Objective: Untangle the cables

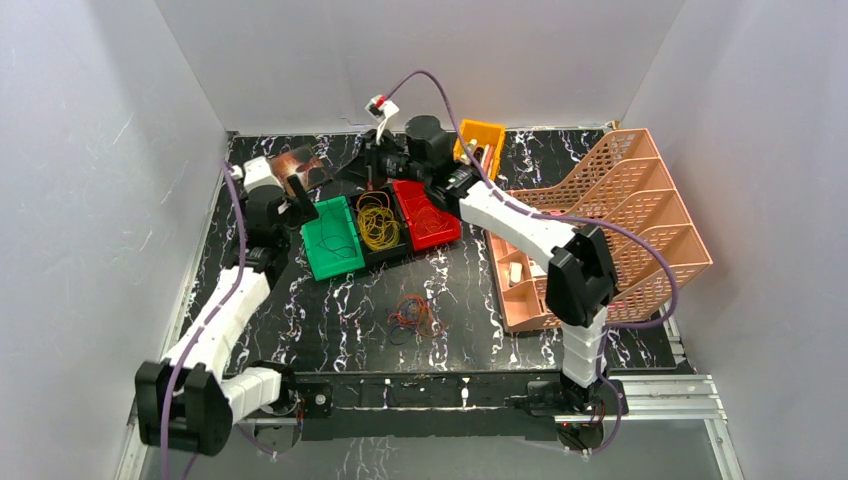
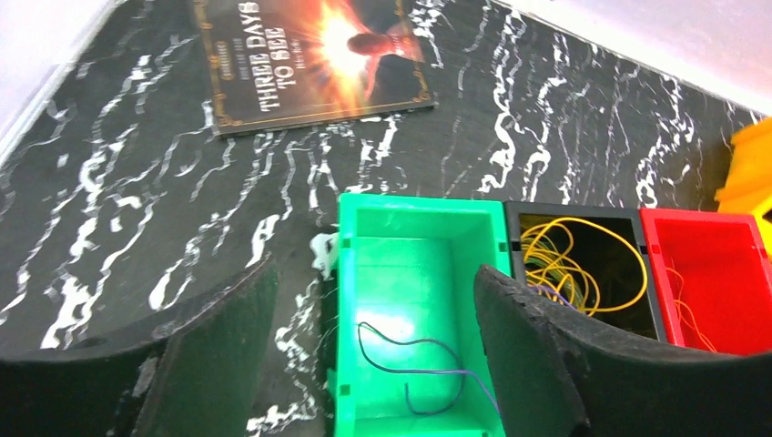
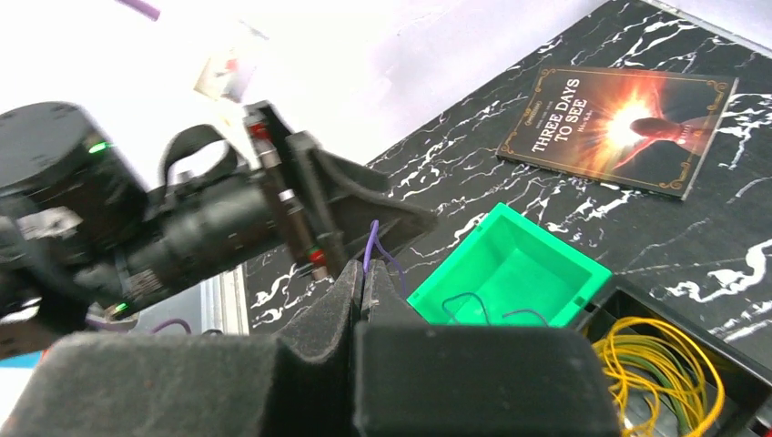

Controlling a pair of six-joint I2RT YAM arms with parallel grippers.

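1. left gripper (image 2: 375, 269) spread wide over green bin (image 2: 414, 218), purple cable (image 2: 428, 369) lying inside
2. right gripper (image 3: 362, 273) pressed together, pinching a purple strand (image 3: 371, 238)
3. yellow cables (image 1: 376, 222) sit in black bin (image 1: 386, 255)
4. tangle (image 1: 415, 315) of red and orange cables lies on table (image 1: 330, 310), apart from bins

The table (image 1: 330, 335) is black marble veined in white. On it stand a green bin (image 1: 318, 252), a black bin (image 2: 569, 208) and a red bin (image 2: 719, 264). The black one holds yellow wires (image 1: 377, 222), the green a dark purple wire (image 2: 419, 370), the red faint orange threads (image 2: 681, 305). The loose tangle (image 1: 415, 314) mixes red, orange and dark strands. A purple strand (image 3: 371, 241) shows at the black-fingered right gripper (image 3: 362, 273). The rack (image 1: 640, 190) is peach lattice, and the far bin (image 1: 483, 135) is orange-yellow. The book (image 2: 319, 64) is dark with a fiery orange burst and gold lettering. The left arm (image 1: 225, 318) and right arm (image 1: 520, 225) are white with black joints, their thick cables (image 1: 668, 270) lilac.
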